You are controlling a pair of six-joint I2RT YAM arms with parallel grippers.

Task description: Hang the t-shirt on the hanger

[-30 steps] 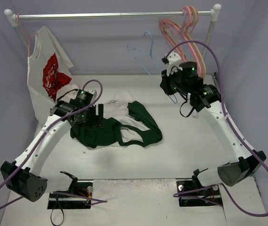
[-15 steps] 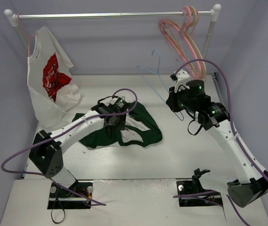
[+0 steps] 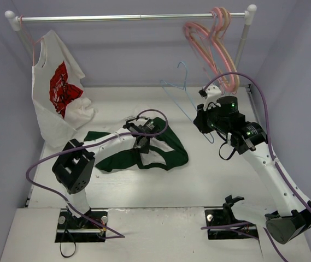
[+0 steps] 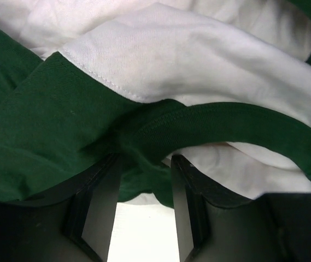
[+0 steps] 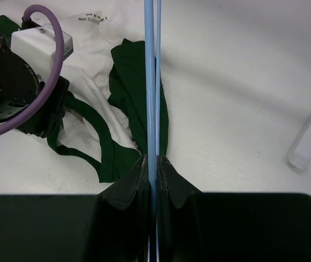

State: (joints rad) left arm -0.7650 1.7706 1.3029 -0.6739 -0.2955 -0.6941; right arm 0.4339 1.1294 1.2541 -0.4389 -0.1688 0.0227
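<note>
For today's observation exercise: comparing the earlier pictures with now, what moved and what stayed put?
The left gripper swung rightward onto the t-shirt, fingers straddling a green fold. The right gripper carried the hanger slightly rightward, still clamped. The white shirt and pink hangers stayed.

Lab test cell: plain walls, white table, clothes rail.

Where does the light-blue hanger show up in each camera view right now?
Top external: the hanger sits right of centre, held up by the right tool.
Left wrist: not in view; only green and white fabric.
Right wrist: its wires run straight up the middle, clamped at the bottom.
Shared landmark: the t-shirt, filling the left wrist view and left of the wires in the right wrist view.
</note>
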